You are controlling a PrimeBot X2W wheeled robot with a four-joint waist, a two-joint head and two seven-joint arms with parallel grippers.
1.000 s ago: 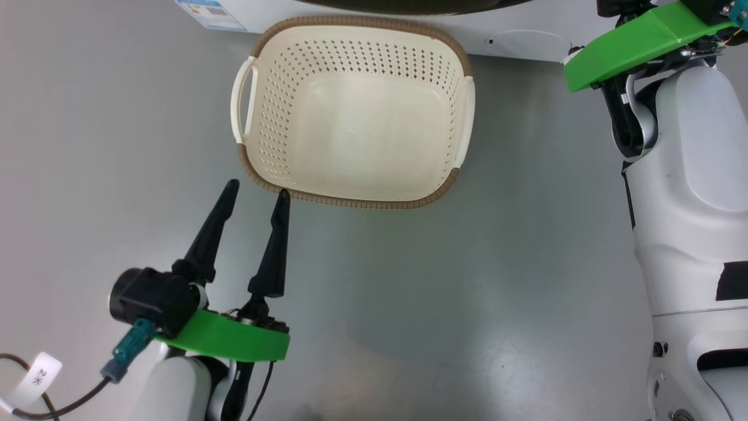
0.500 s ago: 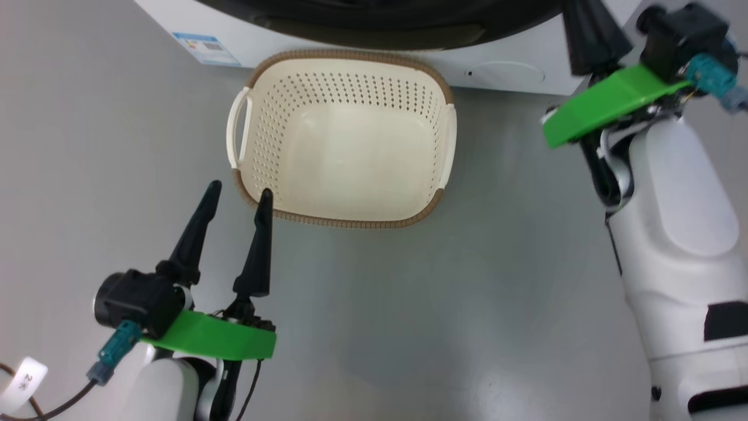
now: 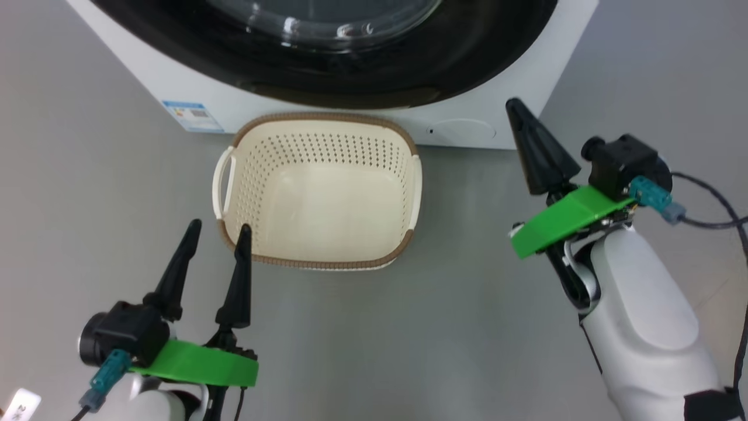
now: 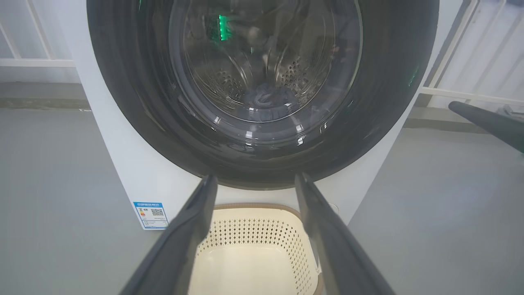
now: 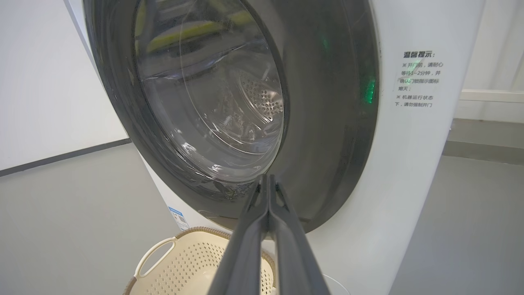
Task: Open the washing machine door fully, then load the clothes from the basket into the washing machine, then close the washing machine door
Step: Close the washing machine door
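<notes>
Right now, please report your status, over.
Left gripper open, right gripper shut, both empty. Washing machine door closed. Basket empty, on floor below door.

Basket (image 3: pixel 321 155) on floor (image 3: pixel 467 321) before washing machine (image 4: pixel 135 172); clothes (image 4: pixel 266 98) in drum (image 4: pixel 294 73) behind door (image 4: pixel 123 82)

Quick count from us: we see 1 washing machine (image 3: pixel 502 111) w/ 1 round door (image 4: pixel 262 164), 1 blue label (image 3: pixel 193 116) & 1 printed notice (image 5: pixel 419 80). Then 1 basket (image 3: pixel 318 120) w/ 2 side handles (image 3: pixel 223 181). 2 grippers total, left gripper (image 3: pixel 219 225) + right gripper (image 3: pixel 514 105), 2 dark fingers (image 3: pixel 175 275) each, so 4 altogether. As for clothes (image 4: pixel 266 98), we spot 1 bluish heap behind the glass, can't tell how many pcs tbh.
</notes>
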